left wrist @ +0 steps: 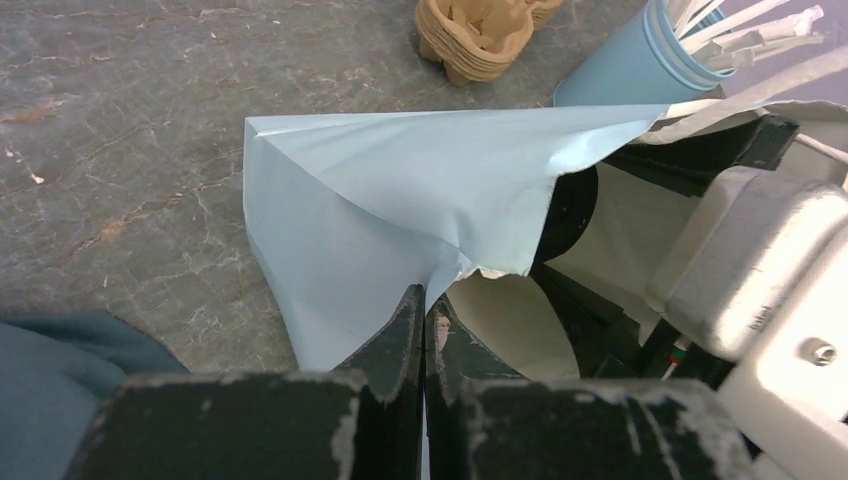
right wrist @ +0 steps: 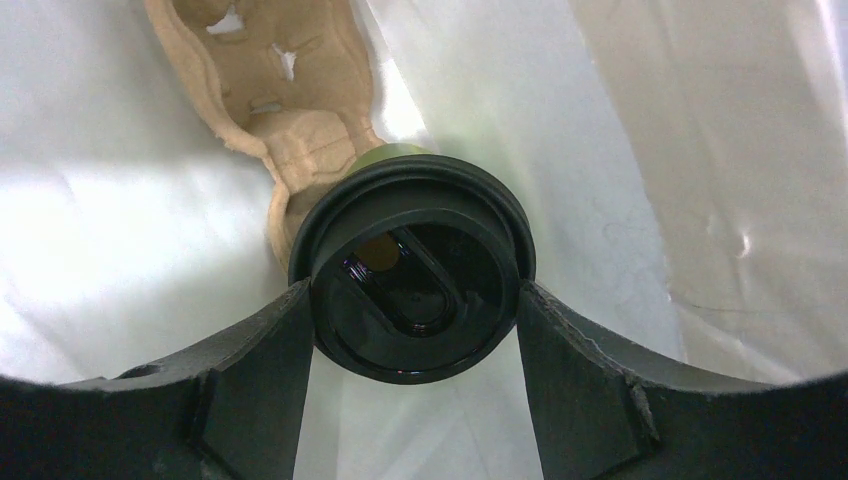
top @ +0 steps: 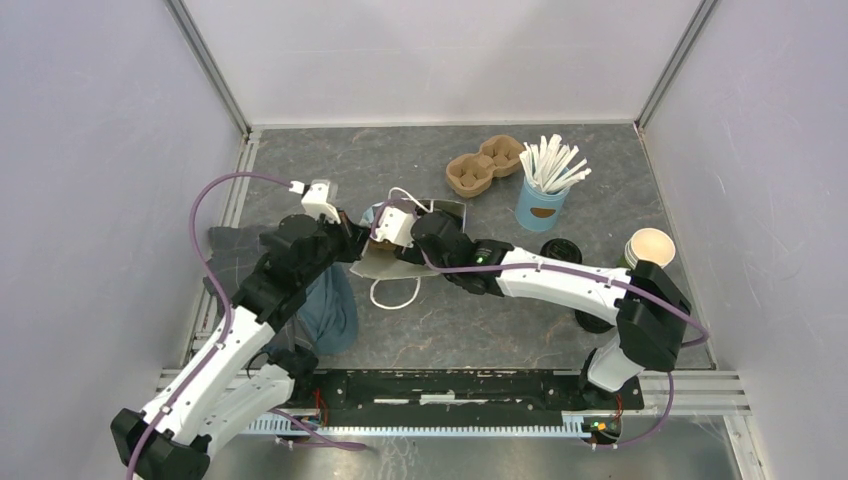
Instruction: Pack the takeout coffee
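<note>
Ahead of the left gripper, right of centre: carrier and stick cup. Beside it, left, a cloth.

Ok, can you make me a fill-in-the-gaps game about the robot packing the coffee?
1. The left gripper pinches the edge of the ____ bag.
2. The right gripper holds the takeout coffee ____ that bag.
3. The sticks in the light-blue cup are ____.
Missing words: blue, inside, white.

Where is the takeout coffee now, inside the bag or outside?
Inside. In the right wrist view the takeout coffee sits between the right gripper's fingers, with the bag's white lining on every side.
</note>
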